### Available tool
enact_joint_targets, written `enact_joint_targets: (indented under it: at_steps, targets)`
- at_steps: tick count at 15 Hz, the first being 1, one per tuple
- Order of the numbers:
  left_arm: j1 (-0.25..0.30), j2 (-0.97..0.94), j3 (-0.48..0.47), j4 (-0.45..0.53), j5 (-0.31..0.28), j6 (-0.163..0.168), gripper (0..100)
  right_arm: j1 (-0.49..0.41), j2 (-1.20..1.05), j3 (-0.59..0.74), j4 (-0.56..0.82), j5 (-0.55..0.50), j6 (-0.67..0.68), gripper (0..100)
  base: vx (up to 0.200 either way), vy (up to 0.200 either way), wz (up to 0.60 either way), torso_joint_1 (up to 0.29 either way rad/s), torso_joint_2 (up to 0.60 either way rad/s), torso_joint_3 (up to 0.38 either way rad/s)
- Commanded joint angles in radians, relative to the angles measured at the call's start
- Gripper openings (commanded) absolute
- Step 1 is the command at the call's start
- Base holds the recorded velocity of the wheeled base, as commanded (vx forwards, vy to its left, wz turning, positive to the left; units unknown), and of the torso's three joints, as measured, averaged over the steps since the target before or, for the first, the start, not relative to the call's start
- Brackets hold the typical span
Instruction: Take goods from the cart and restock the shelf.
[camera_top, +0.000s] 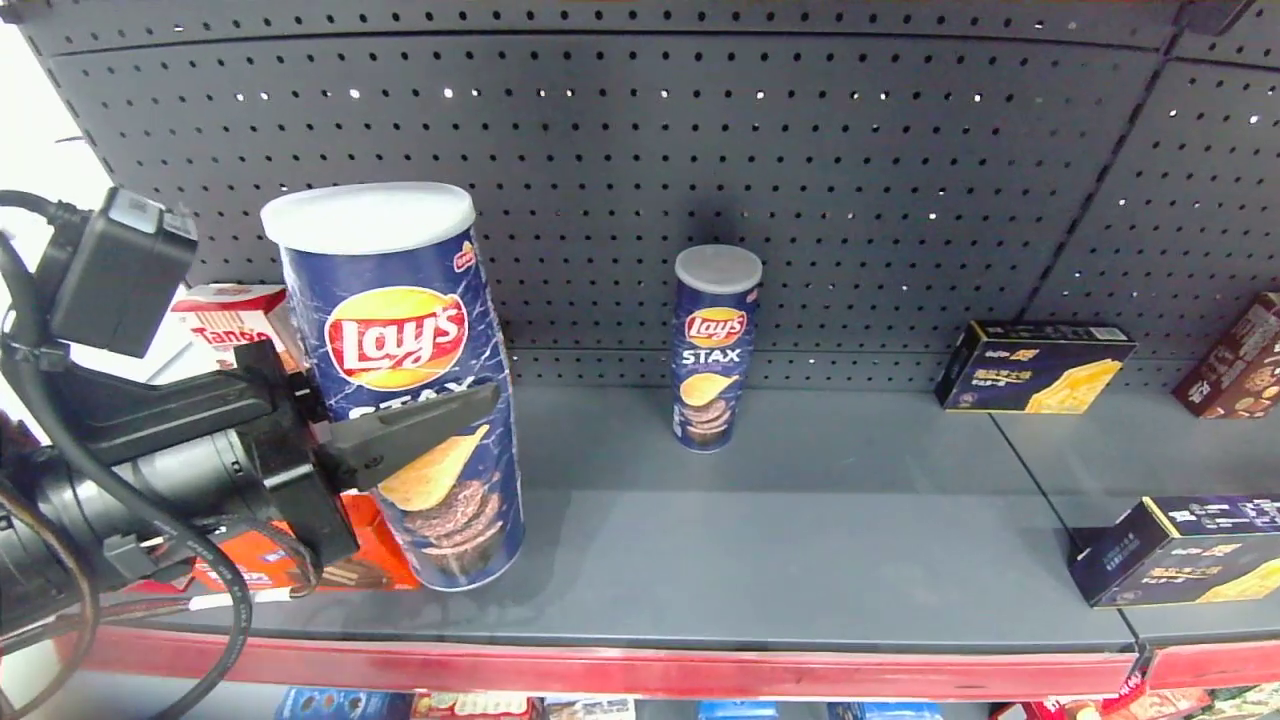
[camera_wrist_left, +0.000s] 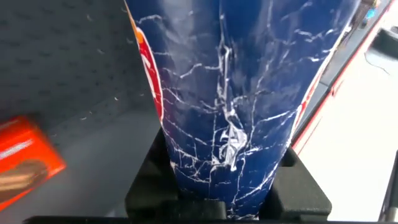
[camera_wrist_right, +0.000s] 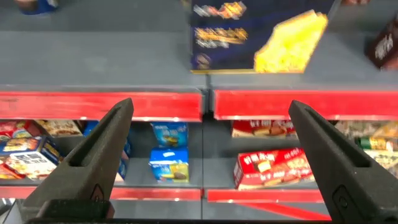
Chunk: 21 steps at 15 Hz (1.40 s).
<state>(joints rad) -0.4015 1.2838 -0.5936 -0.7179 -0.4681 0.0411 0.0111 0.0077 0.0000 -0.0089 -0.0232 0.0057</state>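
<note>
On the shelf (camera_top: 800, 540), a first can (camera_top: 714, 350) stands upright near the back edge, so we judge one item stocked. Our left gripper (camera_top: 440, 410) pinches a second can (camera_top: 400, 330) upright by the front left corner, its base still well above the board. Lowering it and letting go are left. Our right gripper (camera_wrist_right: 211, 107) is spread wide and holds nothing, facing the shelf's front edge.

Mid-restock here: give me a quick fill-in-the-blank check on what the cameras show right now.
The left gripper clamps the near chip can; the right gripper holds ___.
The right gripper's fingers are ___.
The far chip can stands ___ by the pegboard.
The shelf has a ___ front strip.
Missing words: nothing; open; upright; red.
</note>
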Motion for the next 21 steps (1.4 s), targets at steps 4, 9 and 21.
enact_joint_targets:
  at_steps: [4, 9, 21]
  targets:
    - [0.006, 0.000, -0.006, 0.000, 0.000, -0.001, 0, 0.001, 0.000, 0.000, 0.001, 0.000, -0.001, 100, 0.000, 0.000, 0.00, 0.000, 0.00, 0.000]
    - [0.026, -0.001, -0.017, 0.000, 0.002, -0.007, 0, 0.023, 0.054, -0.005, 0.001, 0.037, -0.059, 100, 0.000, 0.000, 0.00, 0.000, 0.00, 0.000]
    - [0.073, -0.029, 0.044, -0.041, 0.009, -0.047, 0, 0.314, 1.055, -0.586, -0.367, 0.152, 0.048, 100, 0.000, 0.000, 0.00, 0.000, 0.00, 0.000]
